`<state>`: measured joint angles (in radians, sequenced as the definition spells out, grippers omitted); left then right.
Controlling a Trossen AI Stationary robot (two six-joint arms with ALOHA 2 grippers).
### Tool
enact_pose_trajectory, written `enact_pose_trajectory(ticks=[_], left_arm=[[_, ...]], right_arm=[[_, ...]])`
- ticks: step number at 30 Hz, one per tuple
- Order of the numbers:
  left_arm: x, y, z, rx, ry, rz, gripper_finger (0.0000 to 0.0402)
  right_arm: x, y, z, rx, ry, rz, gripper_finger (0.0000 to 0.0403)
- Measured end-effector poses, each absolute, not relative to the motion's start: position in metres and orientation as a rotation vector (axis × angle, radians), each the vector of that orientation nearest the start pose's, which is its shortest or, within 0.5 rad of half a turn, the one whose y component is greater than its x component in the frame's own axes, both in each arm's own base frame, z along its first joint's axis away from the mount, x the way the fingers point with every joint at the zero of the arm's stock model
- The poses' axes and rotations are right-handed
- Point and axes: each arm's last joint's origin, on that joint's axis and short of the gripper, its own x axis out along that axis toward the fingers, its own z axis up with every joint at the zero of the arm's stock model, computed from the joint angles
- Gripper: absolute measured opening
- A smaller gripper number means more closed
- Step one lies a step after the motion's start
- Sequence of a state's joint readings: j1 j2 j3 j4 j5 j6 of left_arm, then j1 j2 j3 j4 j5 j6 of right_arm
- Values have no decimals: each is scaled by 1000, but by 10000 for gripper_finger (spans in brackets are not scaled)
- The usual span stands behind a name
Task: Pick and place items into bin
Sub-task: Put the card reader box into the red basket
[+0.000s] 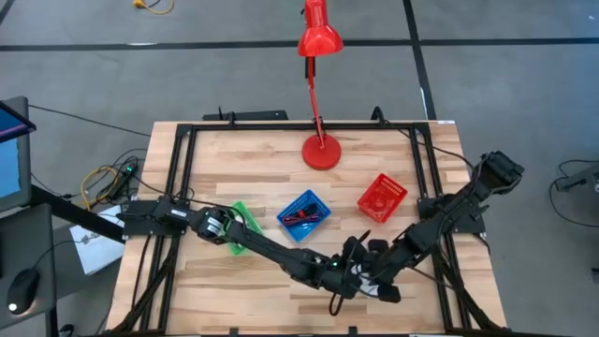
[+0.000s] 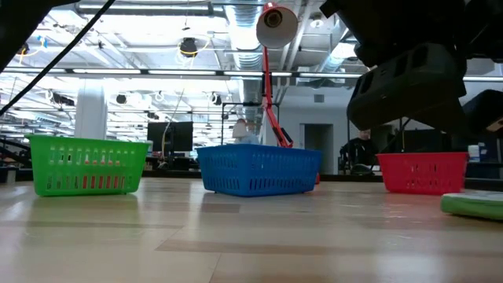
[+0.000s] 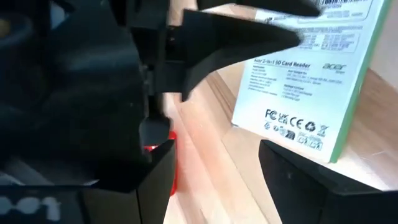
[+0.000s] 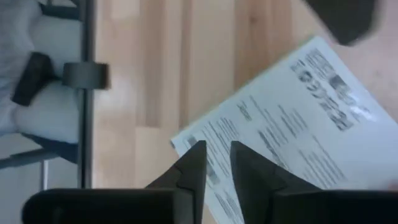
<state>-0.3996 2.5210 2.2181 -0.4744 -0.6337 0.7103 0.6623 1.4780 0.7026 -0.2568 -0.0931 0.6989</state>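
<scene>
A white printed packet (image 3: pixel 305 81) with a green edge lies on the wood near the table's front edge (image 1: pixel 368 288); it also shows in the low view (image 2: pixel 474 204). My left gripper (image 3: pixel 214 149) is open, with the packet just ahead of its fingers and not touching them. My right gripper (image 4: pixel 216 149) points steeply down over the packet (image 4: pixel 292 124), near one corner, its fingertips a narrow gap apart. Both grippers meet at the near centre (image 1: pixel 360 273). A small red thing (image 3: pixel 165 158) peeks out beside my left finger. My right gripper comes at the packet from above, its fingertips (image 4: pixel 198 155) over the printed face beside the packet's corner (image 4: pixel 180 140). Whether they touch the packet, I cannot tell. The packet lies flat on the table.
Three small bins stand mid-table: green (image 1: pixel 241 225), blue (image 1: pixel 303 214) with dark items inside, red (image 1: pixel 382 197). A tall red desk lamp has its base (image 1: pixel 321 152) at the far centre. Black frame rails run along the table's edges (image 1: pixel 178 178).
</scene>
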Motion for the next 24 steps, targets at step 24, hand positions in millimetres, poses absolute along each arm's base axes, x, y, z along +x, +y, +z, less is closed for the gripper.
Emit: enact_pose_trajectory(ticks=[24], left_arm=[[515, -150, 164, 890, 957, -53, 143]], right_arm=[[97, 170, 202, 414, 872, -149, 49]])
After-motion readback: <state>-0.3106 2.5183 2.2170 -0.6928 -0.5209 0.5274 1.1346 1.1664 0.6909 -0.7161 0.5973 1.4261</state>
